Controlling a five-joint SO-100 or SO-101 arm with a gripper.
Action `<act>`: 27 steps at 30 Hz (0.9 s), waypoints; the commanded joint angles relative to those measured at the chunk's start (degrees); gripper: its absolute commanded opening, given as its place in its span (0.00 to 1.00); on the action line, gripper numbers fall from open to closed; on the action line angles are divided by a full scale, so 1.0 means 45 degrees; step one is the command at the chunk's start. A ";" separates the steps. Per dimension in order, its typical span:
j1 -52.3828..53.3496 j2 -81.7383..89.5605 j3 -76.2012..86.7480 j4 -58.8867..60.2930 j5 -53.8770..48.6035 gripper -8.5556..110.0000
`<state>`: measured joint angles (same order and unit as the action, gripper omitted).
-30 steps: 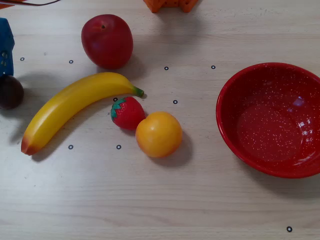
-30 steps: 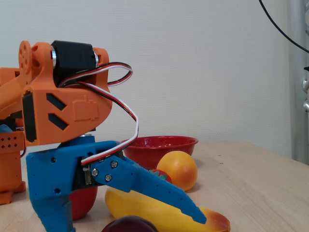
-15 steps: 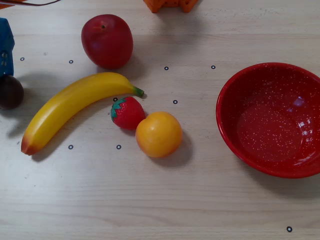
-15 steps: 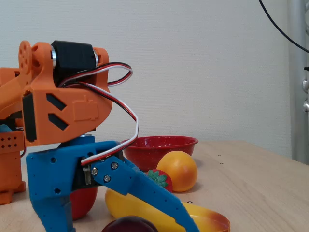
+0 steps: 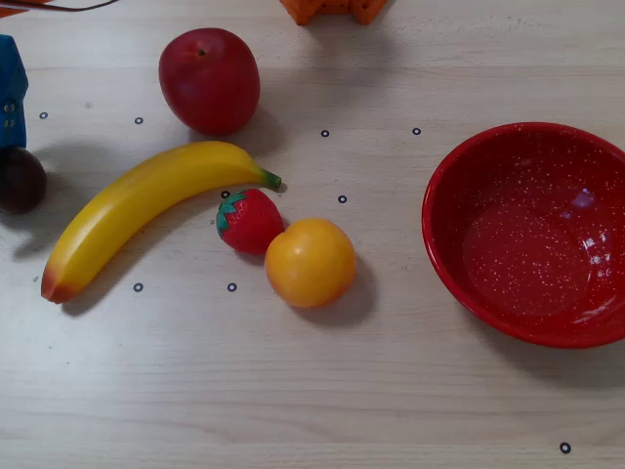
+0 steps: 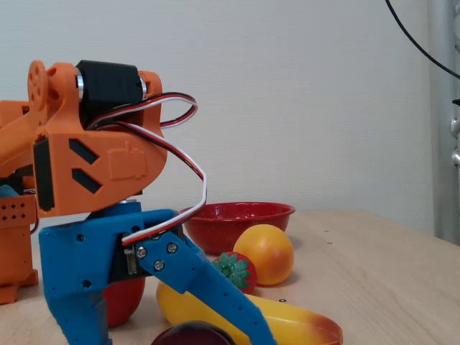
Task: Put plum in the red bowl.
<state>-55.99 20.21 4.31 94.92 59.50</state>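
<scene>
Against the frame half a second back, we note in the fixed view that the blue movable finger (image 6: 215, 295) has swung lower, and more of the strawberry (image 6: 234, 271) shows above it. The fruits and bowl have not shifted in the overhead view.

The gripper (image 6: 169, 332) straddles the plum (image 6: 190, 335), one blue finger on each side, the jaws narrowing but not visibly touching the fruit; the fingertips run out of the picture, so we cannot tell whether contact is made. In the overhead view the plum (image 5: 20, 180) sits at the left edge, just below a blue part of the gripper (image 5: 10, 93).

Taking the banana (image 5: 146, 205) as landmark: the plum lies just left of it, apart. The banana is smooth, curved and yellow with a reddish tip. The glossy red apple (image 5: 209, 80) stands above it. The strawberry (image 5: 249, 221) rests off its green stem end, touching the orange (image 5: 311, 262). The red bowl (image 5: 532, 234), glossy with white speckles, sits well to the right, cut by the picture's edge.

The pale wood-grain table (image 5: 312, 391) lies bare between orange and bowl, and below the banana.
</scene>
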 commanded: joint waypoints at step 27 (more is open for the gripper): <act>0.0410 0.1563 -0.0840 0.0527 0.0645 0.07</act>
<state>-55.99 20.21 4.31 95.01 61.96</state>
